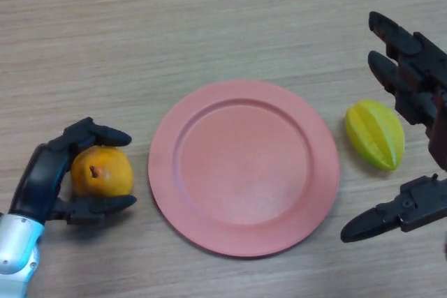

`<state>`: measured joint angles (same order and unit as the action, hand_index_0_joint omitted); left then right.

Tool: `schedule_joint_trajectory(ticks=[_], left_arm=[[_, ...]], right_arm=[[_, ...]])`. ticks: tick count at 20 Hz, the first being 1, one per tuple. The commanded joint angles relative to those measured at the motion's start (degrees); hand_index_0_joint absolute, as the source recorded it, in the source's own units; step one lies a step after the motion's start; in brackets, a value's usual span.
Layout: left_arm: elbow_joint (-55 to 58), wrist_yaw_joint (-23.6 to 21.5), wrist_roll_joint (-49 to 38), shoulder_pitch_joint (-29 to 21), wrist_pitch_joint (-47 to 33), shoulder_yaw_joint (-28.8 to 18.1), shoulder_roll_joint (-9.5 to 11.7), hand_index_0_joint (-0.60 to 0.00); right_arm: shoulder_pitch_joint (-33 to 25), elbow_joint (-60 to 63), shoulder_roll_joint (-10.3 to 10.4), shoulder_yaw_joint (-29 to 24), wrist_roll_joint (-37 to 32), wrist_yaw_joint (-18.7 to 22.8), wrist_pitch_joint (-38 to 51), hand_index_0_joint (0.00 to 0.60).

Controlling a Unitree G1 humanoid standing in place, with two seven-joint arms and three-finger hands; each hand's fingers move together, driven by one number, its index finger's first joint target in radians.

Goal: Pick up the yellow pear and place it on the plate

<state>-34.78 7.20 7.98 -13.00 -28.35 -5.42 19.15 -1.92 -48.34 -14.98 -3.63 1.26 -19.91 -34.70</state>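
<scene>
Curling its fingers (pixel 105 134) round the yellow pear (pixel 103 172) on the bench (pixel 209 26), the left hand (pixel 43 176) sits just left of the plate (pixel 244 167), while the right hand (pixel 412 82) hovers spread and empty.

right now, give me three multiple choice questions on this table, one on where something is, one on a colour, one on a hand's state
1. Where does the yellow pear lie?
A. on the plate
B. left of the plate
C. beside the star fruit

2. What colour is the plate?
A. pink
B. blue
C. white

3. What is the left hand doing?
A. lying flat on the plate
B. curled around the pear
C. holding the star fruit

Answers:
1. B, the pear sits on the table off the plate's left rim.
2. A, the plate is plain pink all over and holds nothing.
3. B, fingers and thumb wrap the pear from above and below, while the right hand is spread open high above the table without gripping anything.
</scene>
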Motion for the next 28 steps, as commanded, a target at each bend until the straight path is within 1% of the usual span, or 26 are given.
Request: schedule_joint_trajectory(ticks=[1, 3, 5, 6, 7, 8, 9, 10, 11, 12, 13, 14, 15, 16, 17, 19, 21, 23, 24, 25, 26, 27, 28], left_arm=[[2.19, -6.86, 3.29, -1.14, -5.34, -3.98, 4.85, -0.600], [4.22, -8.27, 2.91, -0.12, -5.87, -5.23, 5.68, -0.600], [6.85, -10.78, 3.81, 0.75, -6.54, -6.74, 6.56, -0.600], [9.94, -10.72, 3.54, 1.24, -5.65, -7.18, 6.76, -0.600], [16.90, -7.95, 0.50, 2.41, -3.50, -7.42, 6.14, -0.600], [22.11, -4.91, -1.85, 3.12, -0.59, -6.98, 5.32, -0.600], [30.70, 0.56, -4.60, 3.88, 5.54, -5.61, 3.54, -0.600], [33.78, 1.72, -3.91, 3.62, 7.43, -4.35, 2.38, -0.600], [37.74, 3.65, -2.97, 2.96, 10.22, -1.81, 0.40, -0.600], [39.80, 5.16, -4.13, 2.31, 13.19, -0.07, -0.81, -0.600], [41.23, 5.72, -5.46, 0.33, 14.74, 2.51, -3.05, -0.600], [40.32, 5.31, -4.30, -1.06, 13.66, 4.05, -3.92, -0.600], [36.79, 3.85, -1.36, -3.67, 9.22, 5.97, -5.39, -0.600], [35.25, 4.16, -1.27, -4.43, 8.91, 6.91, -6.12, -0.600], [32.05, 5.58, -0.26, -5.61, 9.09, 8.68, -7.16, -0.600], [27.73, 5.39, 0.24, -7.40, 10.02, 10.40, -7.98, -0.600], [22.67, 4.63, -0.01, -10.00, 9.21, 12.83, -8.19, -0.600], [19.03, 3.43, -1.59, -11.89, 9.39, 15.37, -8.25, -0.600], [18.59, 3.10, -1.94, -12.16, 9.57, 15.89, -8.25, -0.600], [20.04, 4.49, -5.85, -11.95, 13.67, 16.85, -8.26, -0.600], [20.52, 4.85, -6.67, -11.83, 14.70, 17.01, -8.26, -0.551], [20.90, 4.66, -6.26, -11.61, 14.78, 17.14, -8.26, -0.401], [21.22, 4.44, -5.83, -11.32, 14.74, 17.29, -8.26, -0.301]], right_arm=[[-0.88, -4.58, -1.05, -3.88, -2.01, 0.84, 3.65, 0.000], [-0.47, -4.66, -0.92, -4.16, -2.56, 1.06, 3.46, 0.000], [-0.55, -5.00, -1.14, -4.11, -2.83, 0.92, 3.07, 0.000], [-0.48, -5.32, -1.16, -4.32, -3.14, 0.68, 2.72, 0.000], [-0.44, -6.01, -1.24, -4.82, -3.92, 0.22, 1.80, 0.000], [-0.08, -6.84, -1.15, -5.55, -4.85, -0.09, 1.09, 0.000], [0.28, -7.85, -1.09, -6.60, -6.14, -0.09, 0.42, 0.000], [0.38, -7.95, -1.18, -6.70, -6.22, 0.11, 0.38, 0.000], [0.61, -7.98, -1.34, -6.73, -5.88, 0.30, 0.75, 0.000], [0.69, -8.22, -1.27, -7.10, -6.14, 0.35, 0.63, 0.000], [0.55, -8.32, -1.33, -7.37, -6.13, 0.66, 0.91, 0.000], [0.30, -8.07, -1.35, -7.17, -5.91, 0.96, 1.51, 0.000], [0.18, -7.81, -1.42, -6.85, -5.53, 1.17, 2.17, 0.000], [0.26, -7.87, -1.45, -6.98, -5.57, 1.00, 2.14, 0.000], [0.37, -7.90, -1.57, -7.51, -5.57, 0.64, 2.16, 0.000], [0.91, -8.69, -1.14, -8.53, -6.43, 0.61, 1.88, 0.000], [1.52, -9.95, -0.63, -9.65, -8.28, 1.23, 1.05, 0.000], [2.01, -10.97, -0.93, -10.31, -8.37, 1.80, 1.17, 0.000], [2.13, -11.13, -1.10, -10.30, -7.73, 1.88, 1.75, 0.000], [2.14, -11.31, -1.12, -10.01, -6.52, 2.15, 2.81, 0.000], [2.17, -11.35, -1.09, -9.90, -6.31, 2.21, 2.95, 0.000], [2.53, -11.41, -1.23, -9.69, -6.16, 2.17, 2.96, 0.000], [2.92, -11.46, -1.49, -9.57, -6.15, 2.18, 2.90, 0.000]])
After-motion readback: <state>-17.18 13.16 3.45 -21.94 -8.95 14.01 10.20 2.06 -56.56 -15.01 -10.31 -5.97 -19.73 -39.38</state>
